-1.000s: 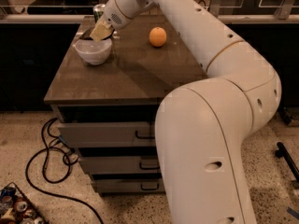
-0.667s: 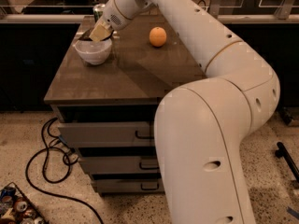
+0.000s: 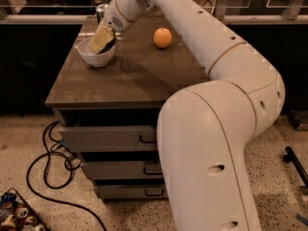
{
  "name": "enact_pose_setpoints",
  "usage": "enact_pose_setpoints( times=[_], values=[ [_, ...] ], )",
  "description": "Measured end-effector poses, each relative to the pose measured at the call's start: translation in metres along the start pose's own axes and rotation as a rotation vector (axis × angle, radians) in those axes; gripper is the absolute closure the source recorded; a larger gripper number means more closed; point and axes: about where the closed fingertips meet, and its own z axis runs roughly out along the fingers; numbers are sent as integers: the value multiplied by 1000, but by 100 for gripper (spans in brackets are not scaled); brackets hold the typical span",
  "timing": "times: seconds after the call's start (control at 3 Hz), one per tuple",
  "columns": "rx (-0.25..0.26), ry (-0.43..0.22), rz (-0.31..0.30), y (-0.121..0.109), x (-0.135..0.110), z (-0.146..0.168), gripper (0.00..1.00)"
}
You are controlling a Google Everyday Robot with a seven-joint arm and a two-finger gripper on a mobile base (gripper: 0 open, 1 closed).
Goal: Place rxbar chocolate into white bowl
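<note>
The white bowl [image 3: 95, 57] stands near the back left corner of the brown table [image 3: 130, 78]. My gripper [image 3: 102, 40] reaches down into the bowl from above and to the right. A dark piece, the rxbar chocolate [image 3: 109, 46], shows at the bowl's rim just under the gripper. Most of the bar is hidden by the gripper and the bowl's wall. I cannot tell whether the bar rests in the bowl or is still held.
An orange [image 3: 162, 37] lies on the table to the right of the bowl. A green can [image 3: 101, 9] stands behind the bowl, partly hidden by my arm. Drawers [image 3: 110, 138] sit below the tabletop. A black cable [image 3: 53, 162] lies on the floor at left.
</note>
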Motion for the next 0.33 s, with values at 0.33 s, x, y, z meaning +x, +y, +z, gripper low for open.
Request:
enact_pose_setpoints(
  times=[0.33],
  values=[
    [-2, 1, 0, 1, 0, 2, 0]
  ],
)
